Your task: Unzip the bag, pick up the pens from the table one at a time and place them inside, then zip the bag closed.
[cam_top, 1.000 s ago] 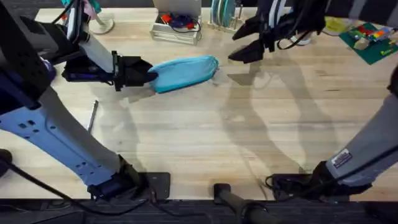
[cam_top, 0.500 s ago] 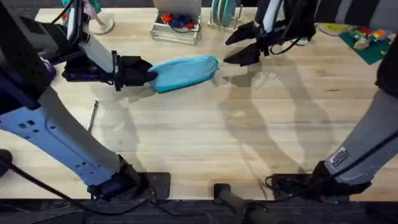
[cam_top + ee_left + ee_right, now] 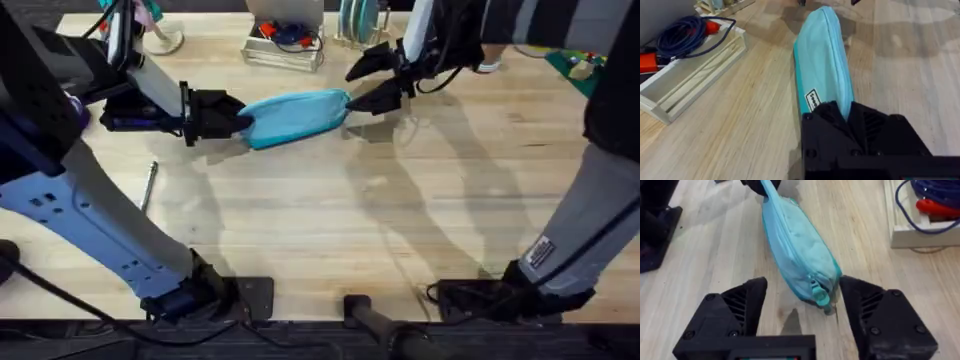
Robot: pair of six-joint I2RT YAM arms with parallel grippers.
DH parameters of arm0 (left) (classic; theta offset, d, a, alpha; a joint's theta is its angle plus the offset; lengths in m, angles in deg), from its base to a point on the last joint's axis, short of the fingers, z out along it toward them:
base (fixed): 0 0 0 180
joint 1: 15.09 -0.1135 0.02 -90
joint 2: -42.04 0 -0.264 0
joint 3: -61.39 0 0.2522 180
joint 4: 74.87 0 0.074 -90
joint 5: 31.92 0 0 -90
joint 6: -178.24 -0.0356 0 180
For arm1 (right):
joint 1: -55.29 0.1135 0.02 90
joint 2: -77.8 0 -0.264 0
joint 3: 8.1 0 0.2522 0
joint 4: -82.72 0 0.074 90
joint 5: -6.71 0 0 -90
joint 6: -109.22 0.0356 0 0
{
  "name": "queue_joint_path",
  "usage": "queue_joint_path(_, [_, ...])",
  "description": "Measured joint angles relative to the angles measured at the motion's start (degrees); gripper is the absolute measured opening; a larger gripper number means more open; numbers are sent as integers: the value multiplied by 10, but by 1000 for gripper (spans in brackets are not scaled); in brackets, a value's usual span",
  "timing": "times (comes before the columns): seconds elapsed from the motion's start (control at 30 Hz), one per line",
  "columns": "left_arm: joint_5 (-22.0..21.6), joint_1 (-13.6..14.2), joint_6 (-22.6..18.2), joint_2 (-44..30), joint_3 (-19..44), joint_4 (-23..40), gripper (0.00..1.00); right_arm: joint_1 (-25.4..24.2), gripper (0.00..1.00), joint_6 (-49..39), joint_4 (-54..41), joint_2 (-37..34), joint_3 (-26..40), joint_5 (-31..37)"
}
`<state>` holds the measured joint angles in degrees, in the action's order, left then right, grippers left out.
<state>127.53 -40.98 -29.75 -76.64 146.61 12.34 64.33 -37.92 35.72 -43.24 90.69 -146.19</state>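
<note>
The teal-blue bag lies on the wooden table at the back, zipper closed. My left gripper is shut on the bag's left end. At the bag's right end my right gripper stands open, its fingers on either side of the zipper pull without touching it. A silvery grey pen lies on the table toward the left, in front of the left gripper.
A white tray with blue and red cable stands just behind the bag, seen also as a tray in the left wrist view. Green items lie at the back right. Bare tabletop spreads in front of the bag.
My right gripper has travelled left and down from the back right until it brackets the bag's right end. The left gripper and the bag have stayed put.
</note>
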Motion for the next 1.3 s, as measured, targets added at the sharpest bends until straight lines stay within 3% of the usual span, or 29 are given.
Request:
queue_joint_path(0.23, [0, 0, 0, 0, 0, 0, 41, 0, 847, -2, 3, -35, 0, -1])
queue_joint_path(0.77, [0, 0, 0, 0, 0, 0, 41, 0, 722, -3, 5, -35, 0, -1])
queue_joint_path(1.3, [0, 0, 0, 0, 0, 0, 41, 0, 704, -3, 4, -35, 0, -1])
